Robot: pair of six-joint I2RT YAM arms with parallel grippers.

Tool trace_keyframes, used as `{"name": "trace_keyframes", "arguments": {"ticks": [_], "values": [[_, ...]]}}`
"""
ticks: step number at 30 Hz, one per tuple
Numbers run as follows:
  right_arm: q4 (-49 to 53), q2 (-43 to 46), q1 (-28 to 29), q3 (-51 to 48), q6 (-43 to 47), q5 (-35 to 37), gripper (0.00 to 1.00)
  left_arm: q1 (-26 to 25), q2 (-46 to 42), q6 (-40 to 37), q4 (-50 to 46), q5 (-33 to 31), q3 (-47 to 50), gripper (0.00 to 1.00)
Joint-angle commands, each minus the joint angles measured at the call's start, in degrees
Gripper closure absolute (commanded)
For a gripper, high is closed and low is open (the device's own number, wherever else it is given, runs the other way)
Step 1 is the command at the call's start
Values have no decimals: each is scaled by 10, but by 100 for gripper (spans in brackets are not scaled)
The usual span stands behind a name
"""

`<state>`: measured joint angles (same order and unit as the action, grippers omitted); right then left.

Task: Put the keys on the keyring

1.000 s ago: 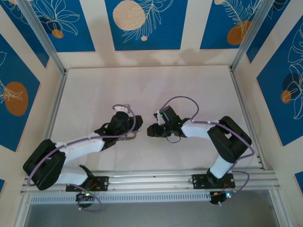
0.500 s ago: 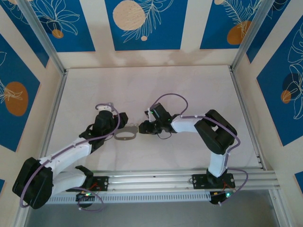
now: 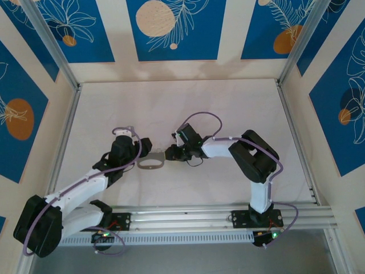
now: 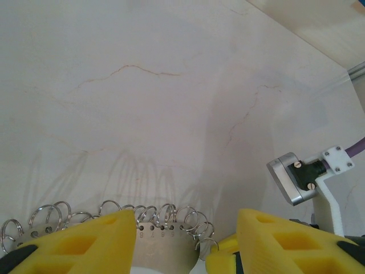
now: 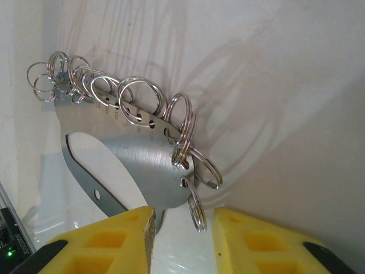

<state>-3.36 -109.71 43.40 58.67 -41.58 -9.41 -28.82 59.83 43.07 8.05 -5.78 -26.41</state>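
Note:
The keyring (image 3: 151, 164) is a flat grey oval plate lying on the table, with a row of numbered holes carrying several silver split rings (image 5: 137, 97). My left gripper (image 3: 142, 155) stands at its left end. In the left wrist view the yellow fingers (image 4: 85, 242) are wide apart, with the keyring's (image 4: 162, 245) holed edge between them and its left part hidden under the left finger. My right gripper (image 3: 170, 153) is at the plate's right end, open. Its fingers (image 5: 256, 240) flank the plate's tip (image 5: 142, 165) and one hanging ring (image 5: 197, 211), touching neither. The keys are out of view.
The white marbled table (image 3: 171, 108) stretches free behind and to both sides of the grippers. Aluminium rails (image 3: 65, 137) border it left, right and front, with blue patterned walls beyond. A yellow fingertip of the right gripper (image 4: 222, 251) and its silver wrist block (image 4: 291, 177) sit close to my left fingers.
The left arm has swung to the left, its gripper now at the keyring's left end. The right gripper has moved left to the plate's right end, its jaws narrowing.

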Motion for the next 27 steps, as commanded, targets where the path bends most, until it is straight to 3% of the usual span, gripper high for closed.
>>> {"name": "trace_keyframes", "arguments": {"ticks": [1, 27], "values": [[16, -15, 3, 14, -3, 8, 68, 8, -9, -3, 9, 13, 8, 50], [20, 8, -1, -11, 0, 16, 86, 12, -12, 0, 14, 22, 8, 50]]}}
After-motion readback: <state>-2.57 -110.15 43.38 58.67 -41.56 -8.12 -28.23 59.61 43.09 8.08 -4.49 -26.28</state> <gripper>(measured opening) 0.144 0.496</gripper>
